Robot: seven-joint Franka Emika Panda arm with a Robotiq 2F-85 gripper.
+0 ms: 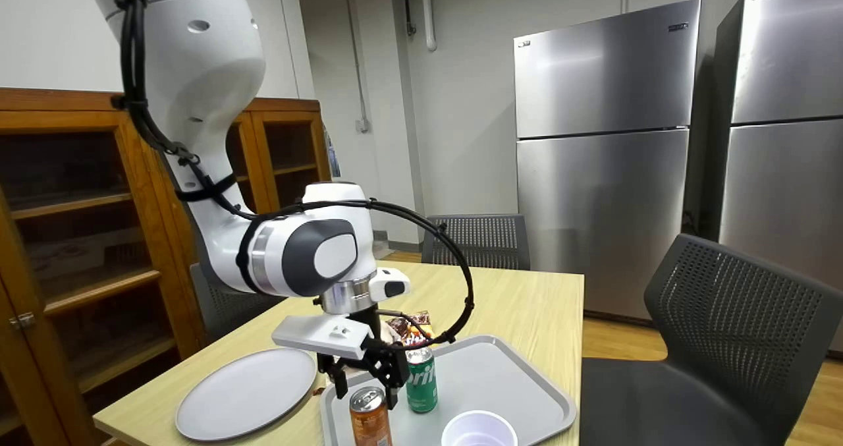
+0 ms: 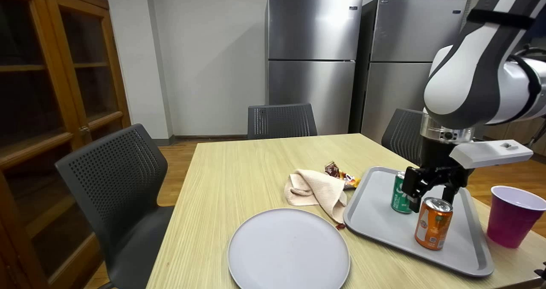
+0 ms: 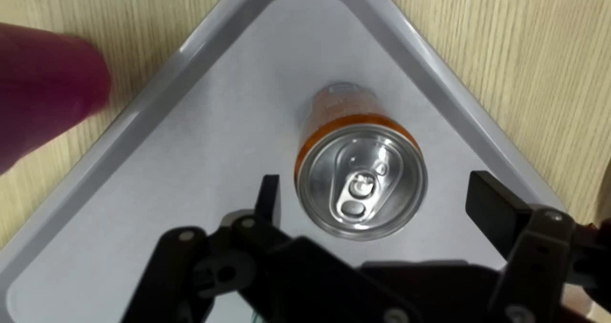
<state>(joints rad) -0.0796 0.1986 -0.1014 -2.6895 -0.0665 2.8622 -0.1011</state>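
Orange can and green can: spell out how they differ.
Look: the orange can has an orange body, the green can a green one with large white lettering.
Position: the orange can stands just below the tips of the open claw, touching neither side; the green can stands outside it.
Wrist view: the orange can's top shows; the green can's does not.
Both stand upright on the gray tray.

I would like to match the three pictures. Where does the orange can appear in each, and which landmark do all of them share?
In an exterior view: orange can at the bottom edge, slightly left of centre, base cut off.
In an exterior view: orange can at lower right, base in frame.
Wrist view: orange can just right of centre, lid facing the camera.
Shared landmark: the grey tray beneath it.
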